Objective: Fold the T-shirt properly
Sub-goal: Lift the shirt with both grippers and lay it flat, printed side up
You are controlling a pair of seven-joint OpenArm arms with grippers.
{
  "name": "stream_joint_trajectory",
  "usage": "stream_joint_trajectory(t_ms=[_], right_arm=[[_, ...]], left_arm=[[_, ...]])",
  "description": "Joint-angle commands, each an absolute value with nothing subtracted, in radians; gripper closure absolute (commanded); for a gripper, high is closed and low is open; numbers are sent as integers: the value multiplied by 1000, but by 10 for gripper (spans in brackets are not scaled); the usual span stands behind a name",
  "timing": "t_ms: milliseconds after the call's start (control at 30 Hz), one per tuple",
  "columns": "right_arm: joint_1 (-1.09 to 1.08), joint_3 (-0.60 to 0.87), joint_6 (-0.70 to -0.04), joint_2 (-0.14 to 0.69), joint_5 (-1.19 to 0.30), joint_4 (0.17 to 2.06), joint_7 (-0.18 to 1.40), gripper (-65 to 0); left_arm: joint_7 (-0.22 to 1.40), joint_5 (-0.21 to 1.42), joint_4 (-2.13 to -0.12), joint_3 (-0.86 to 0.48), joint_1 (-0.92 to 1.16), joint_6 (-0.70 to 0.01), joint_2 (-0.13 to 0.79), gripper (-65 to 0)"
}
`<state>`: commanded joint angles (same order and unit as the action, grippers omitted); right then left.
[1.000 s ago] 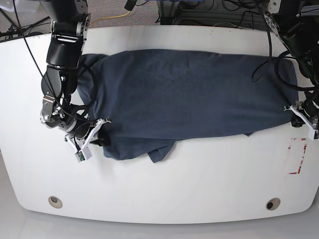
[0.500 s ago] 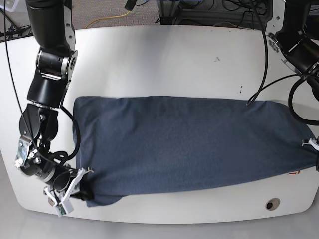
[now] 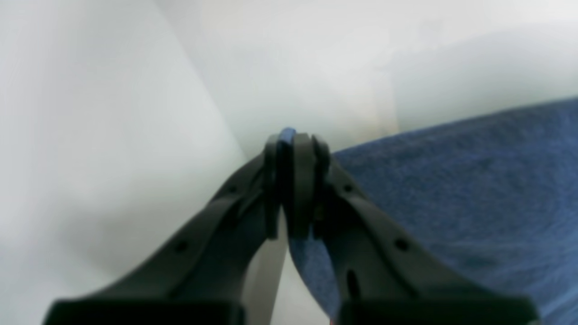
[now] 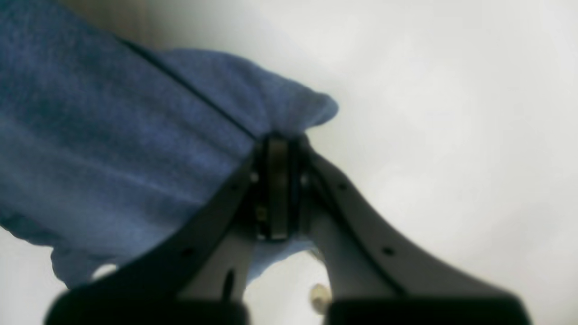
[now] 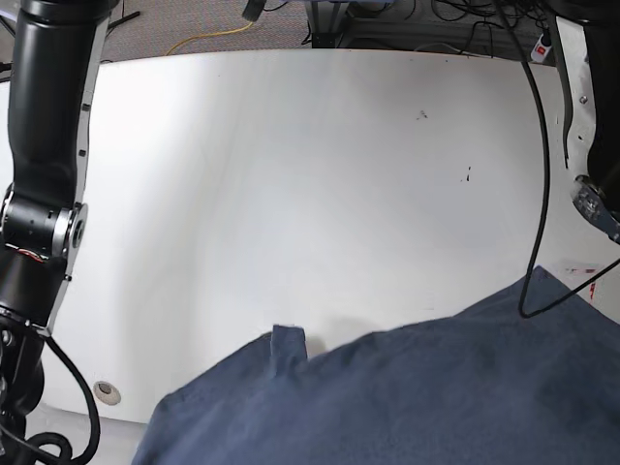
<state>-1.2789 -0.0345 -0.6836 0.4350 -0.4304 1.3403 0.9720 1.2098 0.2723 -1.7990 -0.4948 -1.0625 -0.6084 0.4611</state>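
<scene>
Hauling the T-shirt (image 5: 417, 407) up by two corners looks like the step in hand, probably to shake it out or swing it flat before folding. It's the biggest thing going on: a wide navy sheet strung between the two arms, filling the bottom of the base view, its far edge sagging, with a little tab of cloth poking up toward the left of that view. Can't tell from here how much of it, if any, touches the table (image 5: 291, 194). That white table runs out behind it toward its far edge.

Next size down, the grippers. Left gripper (image 3: 294, 146) has its fingers pinched on a corner, with just a small nub sticking out past the tips. Right gripper (image 4: 284, 140) is clenched on the other end, with a bigger bunched flap poking out beyond the fingers.

My advice, fwiw: keep both hands level and ease them apart until the sag between them goes, but no harder, since that small bite on the left could slip. Then lower the hanging edge onto the table first and draw the held edge back toward the near edge, so the cloth lays out smooth. Let go only once it's lying flat.
</scene>
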Motion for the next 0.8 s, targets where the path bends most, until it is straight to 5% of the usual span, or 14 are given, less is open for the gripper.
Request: stream_joint_trajectory(t_ms=[300, 467, 800], right_arm=[[-997, 77, -698, 463, -429, 1575, 1012, 0], [-684, 193, -698, 410, -430, 1715, 1012, 0], [-240, 394, -698, 249, -430, 1851, 1012, 0]], left_arm=[[1210, 274, -1883, -472, -928, -636, 456, -3], [1210, 274, -1936, -490, -727, -698, 455, -3], [1210, 274, -1972, -613, -298, -698, 453, -3]])
